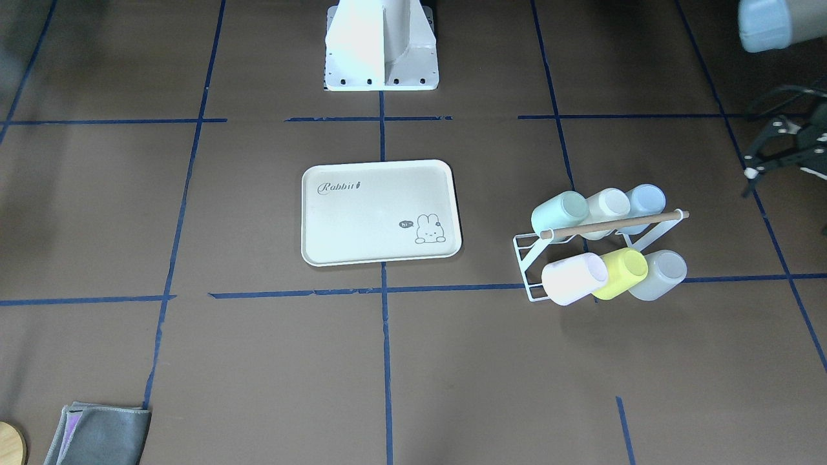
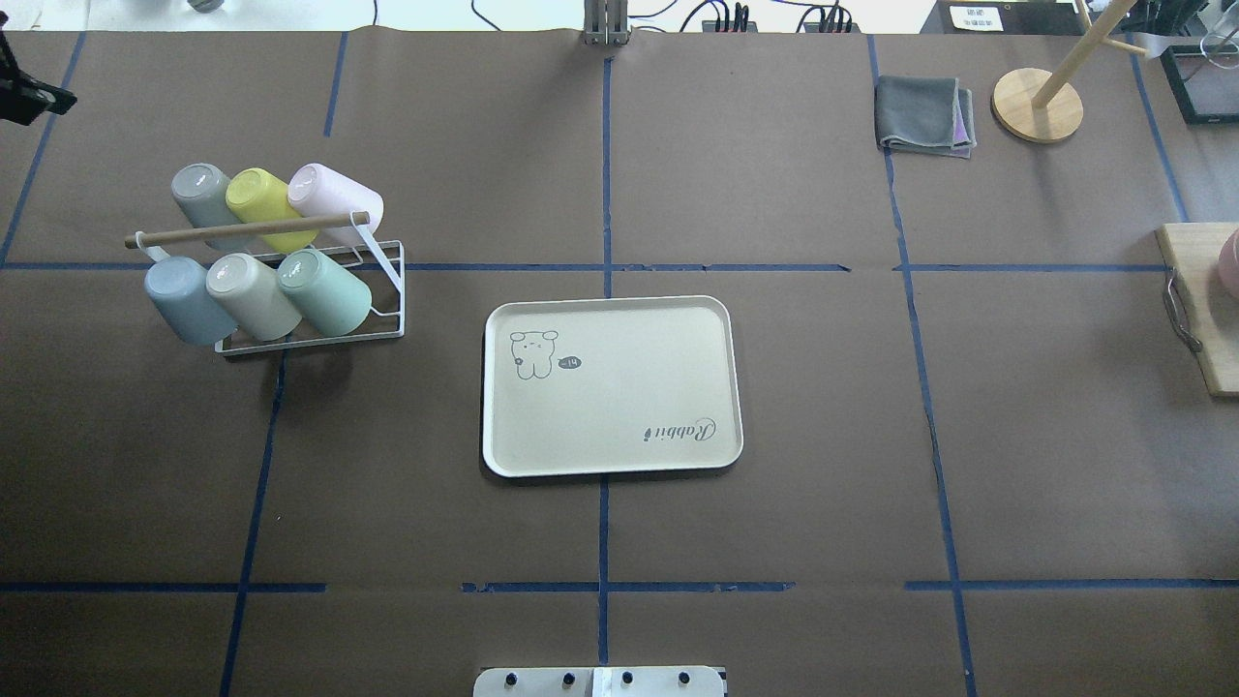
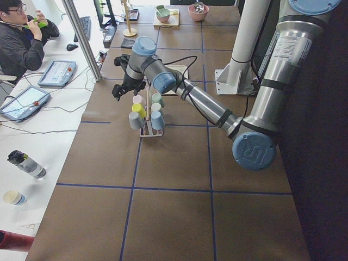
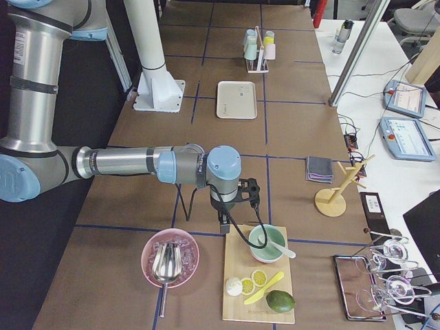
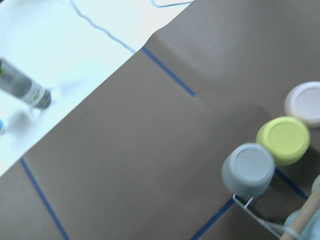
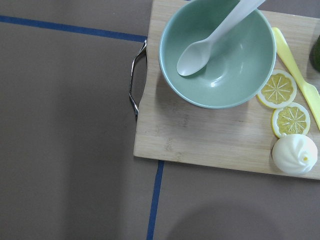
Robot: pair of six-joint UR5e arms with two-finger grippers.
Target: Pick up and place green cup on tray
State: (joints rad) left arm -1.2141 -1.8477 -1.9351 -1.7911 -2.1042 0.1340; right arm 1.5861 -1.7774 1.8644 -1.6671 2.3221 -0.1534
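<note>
The green cup [image 1: 559, 213] is a pale mint tumbler hanging upside down on the white wire rack [image 1: 526, 258], at the end of the row nearest the tray. In the overhead view the green cup [image 2: 324, 290] lies left of the tray. The cream tray [image 1: 362, 213] with its rabbit drawing lies flat at the table's middle with nothing on it. My left gripper [image 1: 753, 145] hovers open beyond the rack's outer side, apart from every cup. My right gripper [image 4: 232, 206] hangs over a wooden board's handle, far from the tray; it is open.
Grey, yellow-green, pink, blue and off-white cups share the rack under a wooden rod [image 2: 242, 229]. A folded grey cloth [image 2: 924, 116] and a wooden stand [image 2: 1038, 105] sit at the far right. The board [image 6: 210, 135] holds a green bowl, lemon slices. A person sits beyond the table's far edge.
</note>
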